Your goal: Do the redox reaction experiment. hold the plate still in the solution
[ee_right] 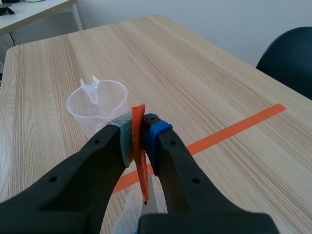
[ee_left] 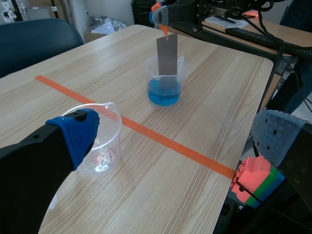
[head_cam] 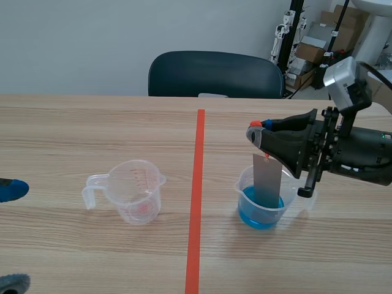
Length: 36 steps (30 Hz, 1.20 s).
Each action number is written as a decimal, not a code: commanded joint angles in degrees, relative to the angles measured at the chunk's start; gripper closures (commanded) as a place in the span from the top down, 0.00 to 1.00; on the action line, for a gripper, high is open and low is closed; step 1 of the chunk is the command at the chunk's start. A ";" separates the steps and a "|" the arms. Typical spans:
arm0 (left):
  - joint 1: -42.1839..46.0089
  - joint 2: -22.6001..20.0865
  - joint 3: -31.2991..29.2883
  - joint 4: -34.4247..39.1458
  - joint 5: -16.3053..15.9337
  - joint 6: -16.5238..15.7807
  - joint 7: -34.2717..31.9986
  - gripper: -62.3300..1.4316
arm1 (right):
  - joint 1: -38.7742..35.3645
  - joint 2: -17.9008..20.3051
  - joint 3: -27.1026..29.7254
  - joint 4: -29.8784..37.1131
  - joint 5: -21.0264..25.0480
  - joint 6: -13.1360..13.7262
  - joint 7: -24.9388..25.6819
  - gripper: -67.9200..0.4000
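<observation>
A grey metal plate (head_cam: 267,180) hangs upright, its lower end in the blue solution of a clear beaker (head_cam: 260,207) right of the tape line. My right gripper (head_cam: 260,127) is above the beaker, shut on the orange tab (ee_right: 140,146) at the plate's top edge. In the left wrist view the plate (ee_left: 167,53) and blue beaker (ee_left: 165,85) stand far ahead. An empty clear measuring beaker (head_cam: 131,191) stands left of the line. My left gripper (head_cam: 12,236) is open at the table's left edge, its blue pad (ee_left: 78,131) beside the empty beaker (ee_left: 100,146).
An orange tape line (head_cam: 196,202) runs down the table's middle. A dark chair (head_cam: 214,73) stands behind the far edge, with boxes and stands at the back right. The table's edge (ee_left: 243,141) lies close under my left gripper's grey pad (ee_left: 278,134).
</observation>
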<state>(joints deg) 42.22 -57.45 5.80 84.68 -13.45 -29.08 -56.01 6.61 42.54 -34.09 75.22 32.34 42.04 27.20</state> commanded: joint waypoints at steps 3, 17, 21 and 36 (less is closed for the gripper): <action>-0.02 0.11 -0.74 1.03 -0.39 -0.22 -0.96 1.00 | -0.11 0.79 0.44 0.09 -0.22 0.68 0.61 0.00; -0.02 0.11 -0.74 1.03 -0.39 -0.22 -0.98 1.00 | -0.11 0.79 0.44 0.09 -0.22 0.68 0.61 0.00; -0.02 0.11 -0.74 1.03 -0.39 -0.22 -1.01 1.00 | -0.11 0.79 0.44 0.09 -0.22 0.68 0.61 0.00; -0.02 0.11 -0.74 1.03 -0.42 -0.22 -1.01 1.00 | -0.11 0.79 0.44 0.09 -0.22 0.68 0.61 0.00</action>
<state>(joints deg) 42.22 -57.45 5.80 84.68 -13.45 -29.08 -56.01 6.61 42.54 -34.09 75.22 32.34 42.04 27.20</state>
